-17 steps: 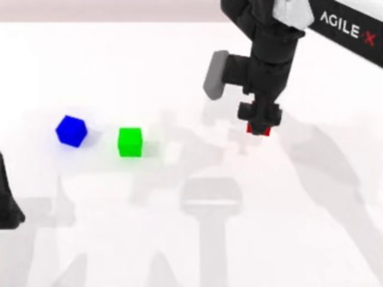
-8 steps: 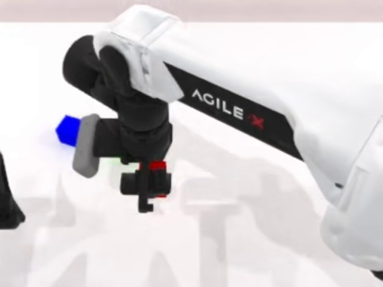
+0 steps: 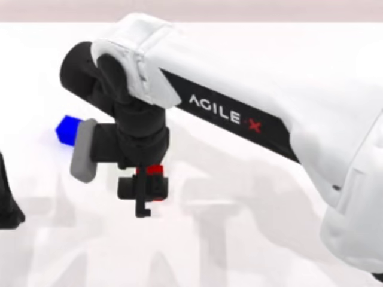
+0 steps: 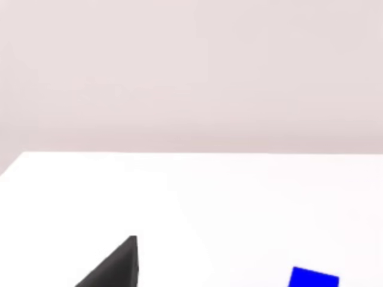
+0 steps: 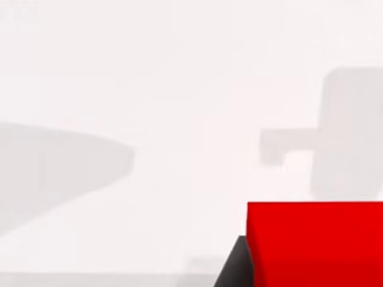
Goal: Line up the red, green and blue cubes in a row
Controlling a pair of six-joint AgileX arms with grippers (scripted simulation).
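While the right arm is stretched across the table from the top view's right, its right gripper (image 3: 143, 190) is held over the left-centre of the white tabletop (image 3: 251, 239), fingers clamped on the red cube (image 3: 155, 170). Only a sliver of red is seen from above between the black fingers; in the right wrist view the red cube (image 5: 317, 242) is seen close up against a dark finger, with bare tabletop beyond. The blue cube (image 3: 67, 128) is seen on the table at the left, partly covered by the grey wrist camera housing (image 3: 82, 150). The green cube is not visible, hidden under the arm. The left gripper (image 3: 7, 200) is parked at the left edge; finger state cannot be told. Soft grey arm shadows are cast across the glossy white surface. A plain pale pinkish wall (image 4: 191, 72) is seen behind the table's far edge.
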